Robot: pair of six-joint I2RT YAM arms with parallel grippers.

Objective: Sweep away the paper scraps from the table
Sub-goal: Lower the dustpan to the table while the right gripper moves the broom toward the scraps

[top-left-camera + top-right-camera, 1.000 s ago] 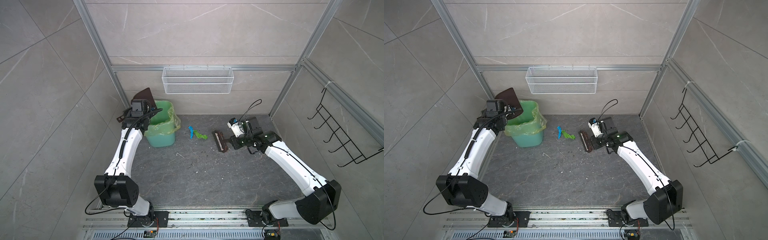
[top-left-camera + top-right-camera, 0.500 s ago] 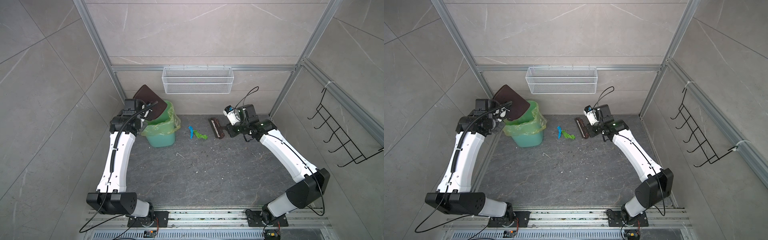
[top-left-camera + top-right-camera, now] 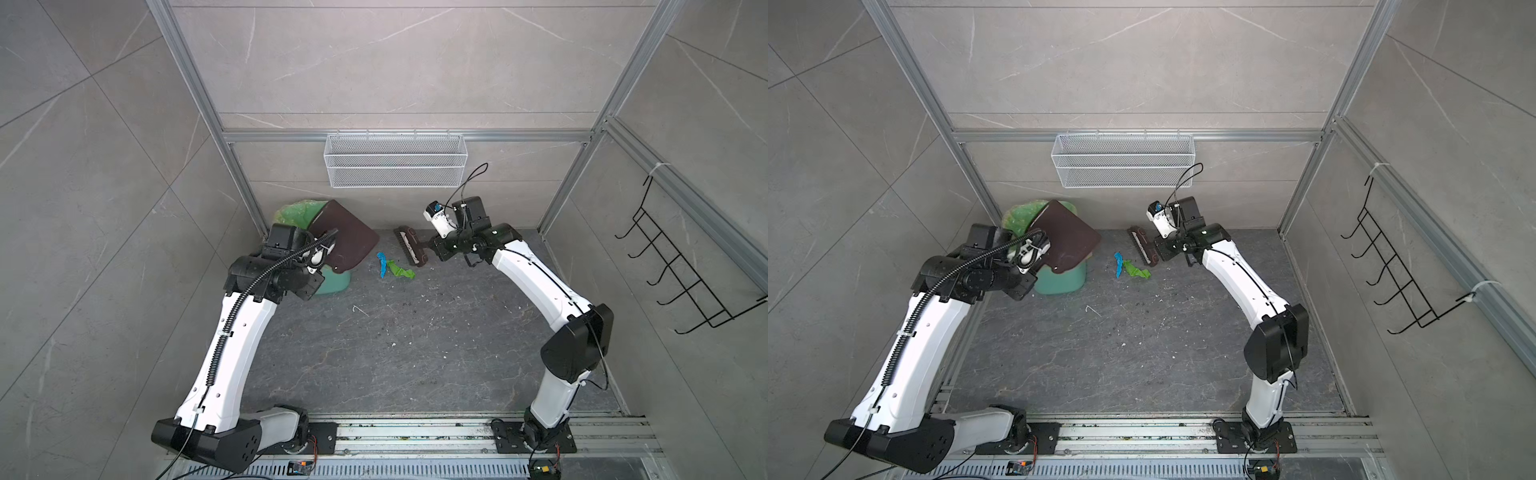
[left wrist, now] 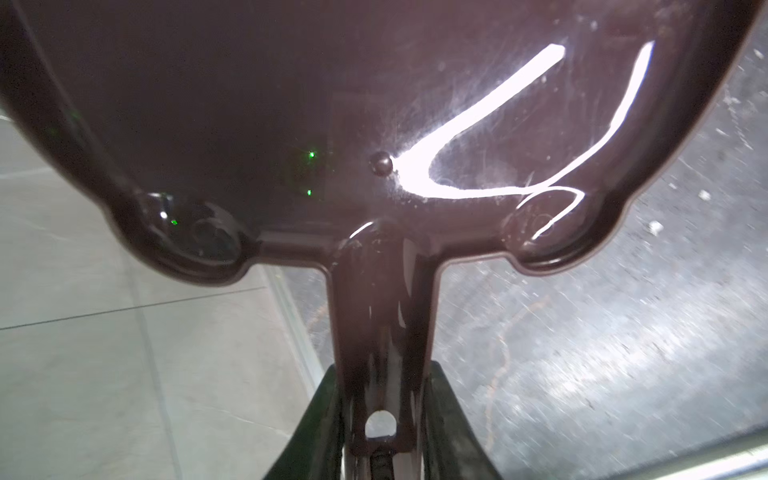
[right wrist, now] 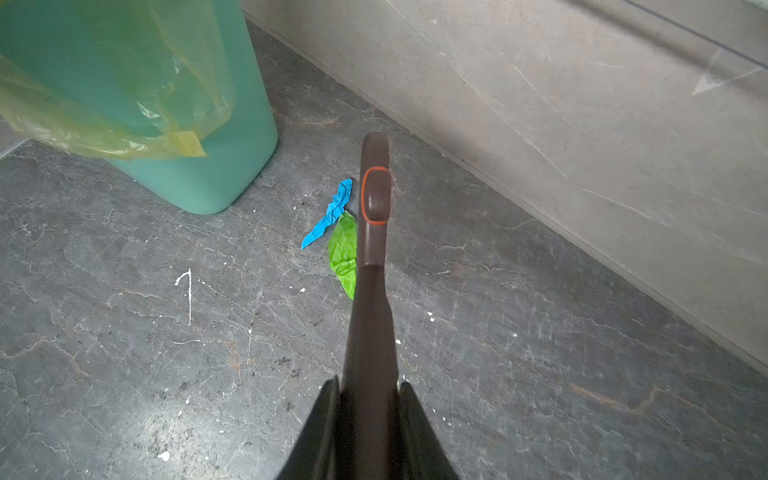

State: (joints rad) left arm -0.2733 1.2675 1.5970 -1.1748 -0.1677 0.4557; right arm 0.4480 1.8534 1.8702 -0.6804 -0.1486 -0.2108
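Note:
Two paper scraps, one blue (image 3: 380, 264) and one green (image 3: 400, 271), lie together at the back of the table (image 3: 374, 353); both top views and the right wrist view show them (image 3: 1119, 264) (image 5: 330, 214). My right gripper (image 3: 436, 249) (image 5: 370, 384) is shut on the handle of a brown brush (image 3: 410, 246), whose head sits just right of the scraps. My left gripper (image 3: 322, 253) (image 4: 382, 374) is shut on the handle of a dark brown dustpan (image 3: 347, 241), held in the air over the bin's right side, left of the scraps.
A green bin (image 3: 328, 284) with a yellow-green liner stands in the back left corner. White crumbs (image 3: 359, 309) dot the table. A wire basket (image 3: 395, 166) hangs on the back wall and a black hook rack (image 3: 681, 270) on the right wall.
The left arm has swung the dustpan from behind the bin's left side across to its right side. The right arm has carried the brush back and left, close beside the scraps.

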